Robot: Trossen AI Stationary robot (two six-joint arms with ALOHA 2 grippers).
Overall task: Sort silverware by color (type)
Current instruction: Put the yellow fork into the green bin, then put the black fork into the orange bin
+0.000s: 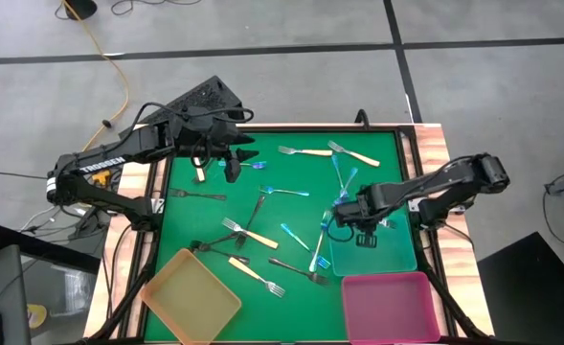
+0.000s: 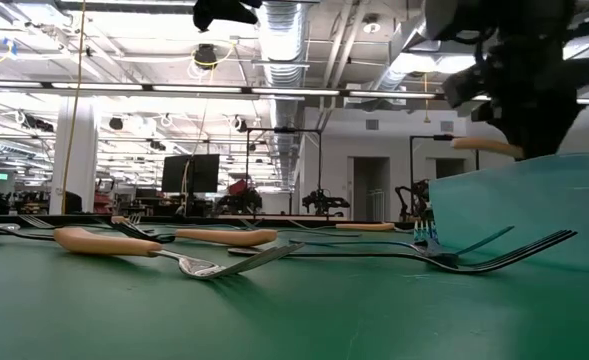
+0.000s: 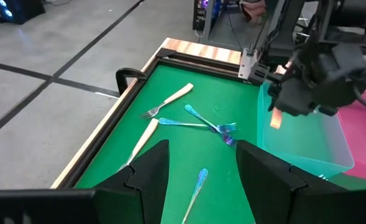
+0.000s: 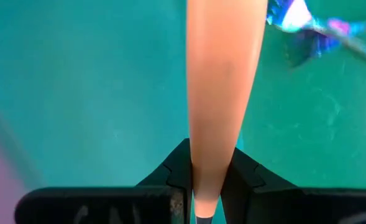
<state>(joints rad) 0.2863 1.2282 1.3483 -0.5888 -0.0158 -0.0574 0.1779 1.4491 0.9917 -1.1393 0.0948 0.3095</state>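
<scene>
We see the right gripper (image 4: pixel 209 186) clenched on a cream-handled fork (image 4: pixel 223 81), the tan handle pinched between its dark fingers and pointing out ahead of the wrist; it hangs over the teal tray (image 1: pixel 382 251), at the tray's edge nearest the middle of the green table (image 1: pixel 291 196) (in the low view the handle juts out sideways just above the tray's wall). The left gripper (image 3: pixel 201 165) hovers near the far left side of the table with its fingers spread apart and nothing between them; a blue-purple fork (image 3: pixel 196 186) lies on the felt just beyond them. The rest of the silverware is scattered across the green surface: two cream-handled forks (image 1: pixel 305 151) near the far edge, a dark-grey fork (image 1: pixel 197 195) at the left, more of all three kinds in the middle; the yellow tray (image 1: pixel 191 297) and the pink tray (image 1: pixel 389 305) sit along the near edge.
</scene>
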